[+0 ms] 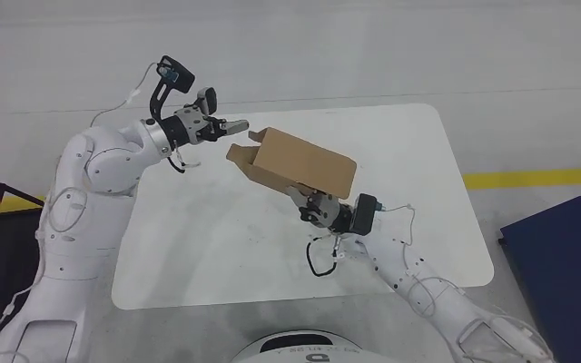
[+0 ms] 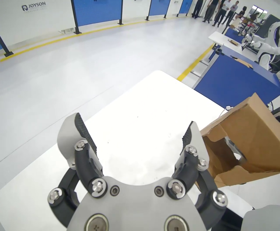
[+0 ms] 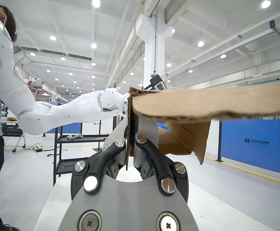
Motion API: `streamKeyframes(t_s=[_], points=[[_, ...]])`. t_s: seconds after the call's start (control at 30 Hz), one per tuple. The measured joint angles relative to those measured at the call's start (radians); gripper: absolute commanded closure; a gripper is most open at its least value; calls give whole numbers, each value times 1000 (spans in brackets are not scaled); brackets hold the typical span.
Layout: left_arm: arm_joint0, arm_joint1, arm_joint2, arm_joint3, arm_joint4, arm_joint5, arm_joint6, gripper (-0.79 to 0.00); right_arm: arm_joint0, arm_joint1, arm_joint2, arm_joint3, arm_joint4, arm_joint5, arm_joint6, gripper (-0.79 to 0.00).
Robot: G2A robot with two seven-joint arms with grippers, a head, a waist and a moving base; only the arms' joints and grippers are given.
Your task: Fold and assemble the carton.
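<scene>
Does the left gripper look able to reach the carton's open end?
Probably yes: left gripper is open, carton flaps face it with nothing between; right gripper holds a side wall.

A white table [image 1: 408,163] stands on pale grey floor [image 1: 272,54] with yellow lines [image 1: 522,178], blue panels [image 2: 96,11] beyond.

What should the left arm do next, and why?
Probably ease the open left pincer toward the loose end flap of the carton to fold it in: the right pincer is shut on a carton wall, holding it above the table.
</scene>
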Motion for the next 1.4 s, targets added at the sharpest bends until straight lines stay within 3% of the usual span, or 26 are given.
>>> streamKeyframes(t_s=[0.23,0.57,1.4], points=[[-5,1,18,-4,13,-15,-16,-785,1,-6,1,1,-9,0,3,0],[13,11,25,-38,-20,-109,-81,-785,3,-13,13,25,-12,16,-20,0],[-15,11,92,-58,28,-78,-85,-785,3,-32,15,44,-53,52,-25,0]])
